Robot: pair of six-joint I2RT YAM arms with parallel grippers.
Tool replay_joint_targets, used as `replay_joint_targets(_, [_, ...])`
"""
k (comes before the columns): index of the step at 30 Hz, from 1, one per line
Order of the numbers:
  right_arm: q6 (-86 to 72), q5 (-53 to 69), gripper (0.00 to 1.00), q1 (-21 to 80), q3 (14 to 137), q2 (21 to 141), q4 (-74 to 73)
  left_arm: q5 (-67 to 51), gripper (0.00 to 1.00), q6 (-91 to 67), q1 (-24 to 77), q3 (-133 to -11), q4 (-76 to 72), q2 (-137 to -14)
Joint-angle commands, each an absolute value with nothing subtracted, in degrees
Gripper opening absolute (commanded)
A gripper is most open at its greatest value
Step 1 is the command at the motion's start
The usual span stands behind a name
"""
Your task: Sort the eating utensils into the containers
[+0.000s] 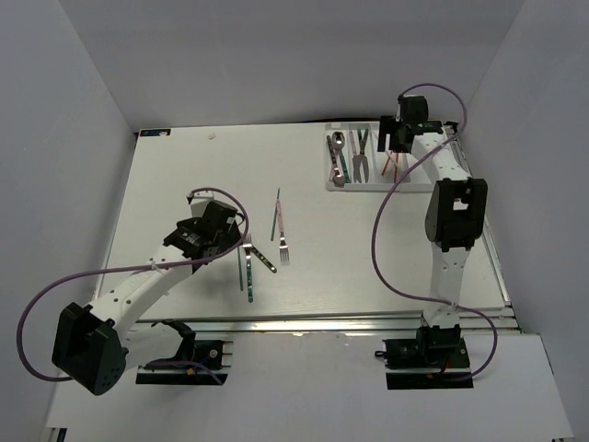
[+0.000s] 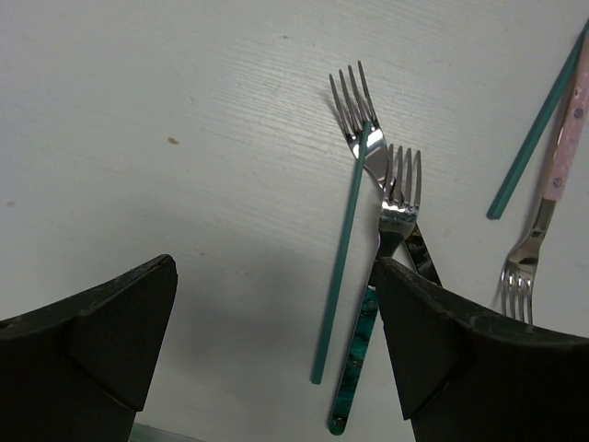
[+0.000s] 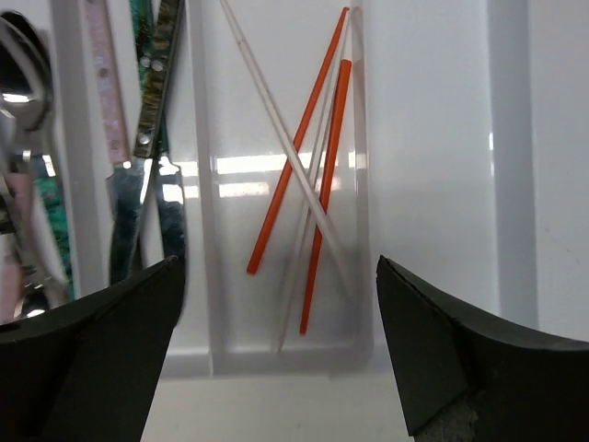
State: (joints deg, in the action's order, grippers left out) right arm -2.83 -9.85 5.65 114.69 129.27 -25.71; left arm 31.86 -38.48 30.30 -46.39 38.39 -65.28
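My left gripper (image 1: 232, 238) is open and empty, low over the table just left of a small heap of utensils. In the left wrist view it (image 2: 276, 345) frames a teal chopstick (image 2: 342, 267) and a fork with a teal marbled handle (image 2: 366, 336), which crosses a second fork (image 2: 354, 115). A pink-handled fork (image 2: 557, 184) and another teal chopstick (image 2: 537, 133) lie further right. My right gripper (image 1: 397, 147) is open and empty above the white tray (image 1: 354, 187). Under it (image 3: 276, 345), orange-red chopsticks (image 3: 324, 184) and pale chopsticks (image 3: 271, 120) lie crossed in one slot.
The tray's other slots hold knives (image 3: 152, 101) and spoons, and one is empty. The tray's near wall (image 3: 276, 361) sits behind my right fingertips. White walls close in the table on the left, back and right.
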Motion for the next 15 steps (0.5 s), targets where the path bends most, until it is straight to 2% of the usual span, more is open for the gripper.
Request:
replay_joint_targets(1, [-7.55,-10.01,0.89,6.32,110.5,116.3,-23.12,26.81,0.98,-41.57,30.32,-44.39,35.34,-64.86])
replay_joint_targets(6, [-5.99,-6.78,0.89,7.12,92.92,102.23,-9.78,24.7,0.98,-42.1,30.32,-43.77,33.49,-67.23])
replay_joint_targets(8, [-2.66,-5.45,0.89,7.03,93.33,104.74,-8.34,24.35,0.98,-41.92,30.32,-43.94,33.31,-67.32])
replay_joint_targets(10, [-1.5,-5.8,0.82,6.86,102.88,112.36,-18.03,24.35,0.98,-41.66,30.32,-43.95,33.05,-67.06])
replay_joint_targets(12, [-2.98,-4.67,0.8,6.94,111.23,116.09,-24.75,24.43,0.98,-41.49,30.32,-43.86,32.87,-66.97])
replay_joint_targets(14, [-4.56,-1.25,0.78,7.38,108.65,114.71,-23.05,25.13,0.98,-41.4,30.32,-43.68,32.43,-67.32])
replay_joint_targets(15, [-5.09,-1.14,0.78,8.08,102.28,113.04,-20.77,25.05,0.98,-41.4,30.32,-43.59,32.26,-68.19])
